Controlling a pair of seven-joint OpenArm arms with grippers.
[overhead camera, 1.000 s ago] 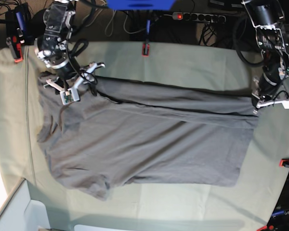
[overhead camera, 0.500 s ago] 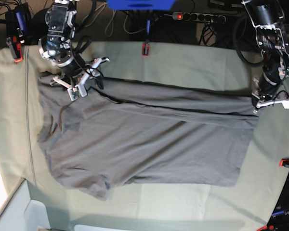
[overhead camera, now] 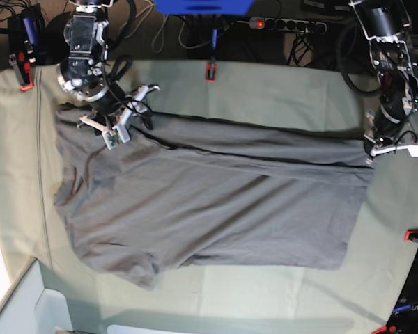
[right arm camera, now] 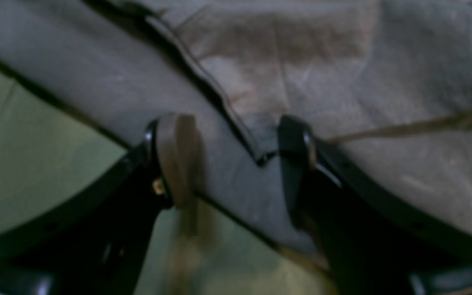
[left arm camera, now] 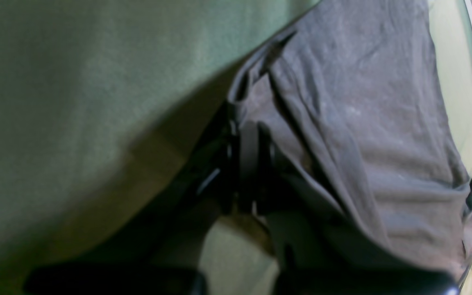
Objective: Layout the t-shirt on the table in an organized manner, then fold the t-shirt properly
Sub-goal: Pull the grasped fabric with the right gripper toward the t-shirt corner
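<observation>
The dark grey t-shirt lies spread lengthwise on the pale green table, with its far long side folded over. My right gripper is open at the shirt's far left corner. In the right wrist view its fingers straddle a seamed fold of the t-shirt, with the gripper low over the cloth. My left gripper is at the shirt's far right corner. In the left wrist view the gripper is shut on the t-shirt's edge, close to the table.
Red clips hold the table cloth at the far edge, far left and right edge. A power strip and cables lie behind the table. A white bin stands at the front left corner.
My right gripper has shifted slightly right and down, staying open over the shirt's corner. The left arm and the shirt have not moved.
</observation>
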